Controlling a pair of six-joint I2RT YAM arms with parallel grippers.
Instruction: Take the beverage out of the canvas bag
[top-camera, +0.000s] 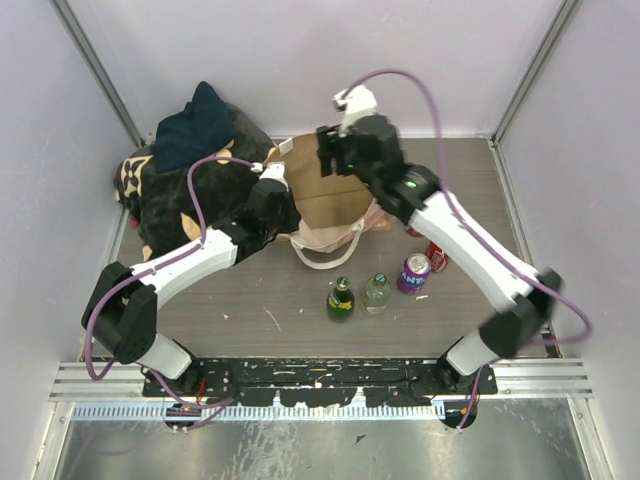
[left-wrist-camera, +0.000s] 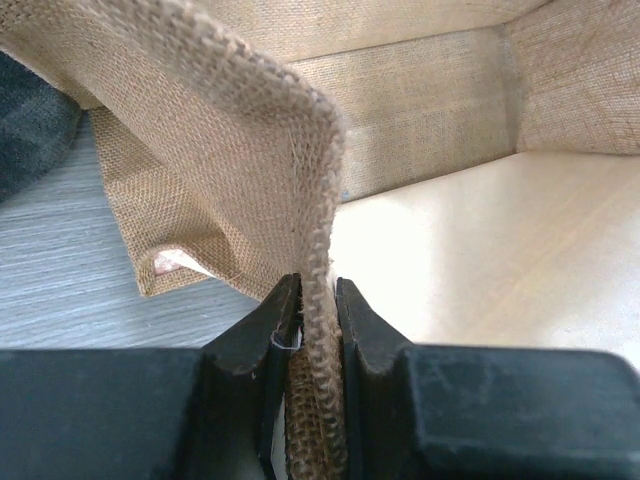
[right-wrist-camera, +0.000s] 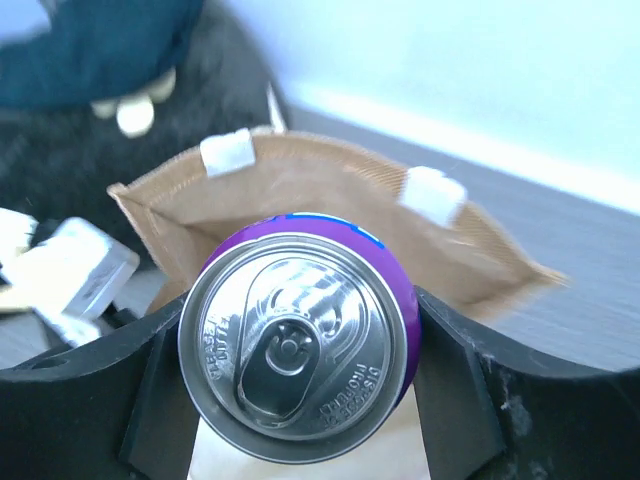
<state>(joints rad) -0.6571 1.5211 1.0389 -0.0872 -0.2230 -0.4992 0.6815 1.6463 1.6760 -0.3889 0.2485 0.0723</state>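
I saw my right gripper (right-wrist-camera: 302, 400) closed around a tipped purple can (right-wrist-camera: 298, 335) just over the open mouth of the canvas bag (right-wrist-camera: 330, 190), while my left gripper (left-wrist-camera: 318, 318) pinched the bag's rim.

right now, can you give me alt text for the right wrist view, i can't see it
The right gripper is shut on a purple drink can, seen end-on with its silver lid and pull tab, with the open tan canvas bag just behind it. Further back are a blurred dark bundle and grey tabletop.
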